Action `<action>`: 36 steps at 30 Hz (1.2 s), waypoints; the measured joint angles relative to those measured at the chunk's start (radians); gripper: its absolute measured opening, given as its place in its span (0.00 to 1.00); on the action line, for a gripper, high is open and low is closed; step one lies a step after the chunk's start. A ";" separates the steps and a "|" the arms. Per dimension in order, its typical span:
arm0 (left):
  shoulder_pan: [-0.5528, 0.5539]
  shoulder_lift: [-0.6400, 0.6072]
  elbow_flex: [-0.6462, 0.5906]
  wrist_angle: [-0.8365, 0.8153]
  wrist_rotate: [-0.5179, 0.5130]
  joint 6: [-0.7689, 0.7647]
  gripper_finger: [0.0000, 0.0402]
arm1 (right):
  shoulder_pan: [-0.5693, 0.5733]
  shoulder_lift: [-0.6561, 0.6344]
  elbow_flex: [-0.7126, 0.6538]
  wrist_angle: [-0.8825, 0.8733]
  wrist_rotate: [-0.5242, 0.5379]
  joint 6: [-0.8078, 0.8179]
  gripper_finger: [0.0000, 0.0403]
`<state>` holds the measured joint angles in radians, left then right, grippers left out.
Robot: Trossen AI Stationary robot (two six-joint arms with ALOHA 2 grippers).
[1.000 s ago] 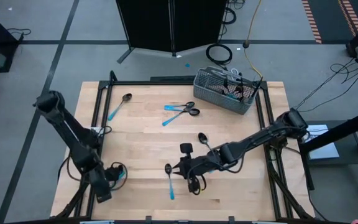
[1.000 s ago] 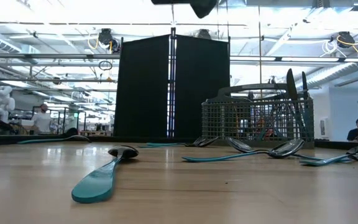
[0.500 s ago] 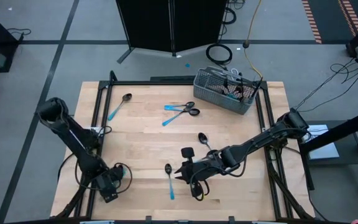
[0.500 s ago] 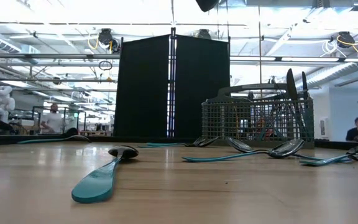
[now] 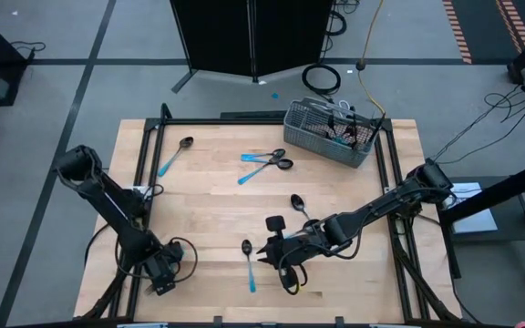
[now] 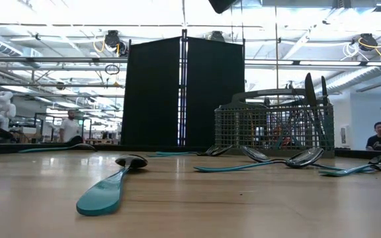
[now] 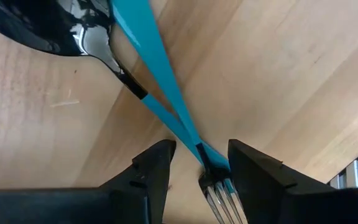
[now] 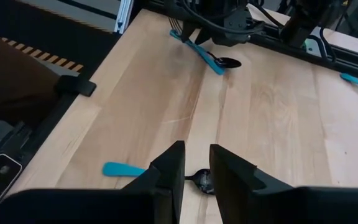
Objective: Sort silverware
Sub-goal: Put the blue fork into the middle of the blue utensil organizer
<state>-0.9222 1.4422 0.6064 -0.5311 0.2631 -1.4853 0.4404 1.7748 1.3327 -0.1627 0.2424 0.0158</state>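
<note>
Wood table's (image 5: 354,205) near-left edge: left hand (image 7: 197,163) open astride fork (image 7: 219,198) w/ crossed spoon (image 7: 98,43).

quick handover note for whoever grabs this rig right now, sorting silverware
Left gripper: open, low at the table's front left corner, straddling the crossed handles of a fork and spoon.
Right gripper: jaws narrowly apart, empty, hovering over the front spoon.
Loose on the table: far-left spoon, spoon pair, centre spoon.
Done: some pieces stand in the basket.
Left: all the loose pieces.
</note>
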 joint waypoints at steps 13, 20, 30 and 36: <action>-0.002 0.010 -0.003 -0.015 -0.019 0.035 0.14 | -0.002 0.000 0.000 -0.001 0.002 -0.013 0.17; 0.011 -0.006 0.028 -0.023 -0.032 0.096 0.09 | -0.002 0.000 0.000 -0.016 0.002 -0.018 0.17; 0.064 -0.035 0.061 -0.062 -0.087 0.207 0.01 | -0.002 0.000 0.000 -0.020 0.021 -0.026 0.17; 0.111 -0.035 0.062 -0.062 -0.017 0.318 0.01 | -0.002 0.000 0.000 -0.053 0.022 0.032 0.17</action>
<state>-0.8117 1.4067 0.6688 -0.5930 0.2462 -1.1672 0.4385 1.7748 1.3327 -0.2160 0.2642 0.0476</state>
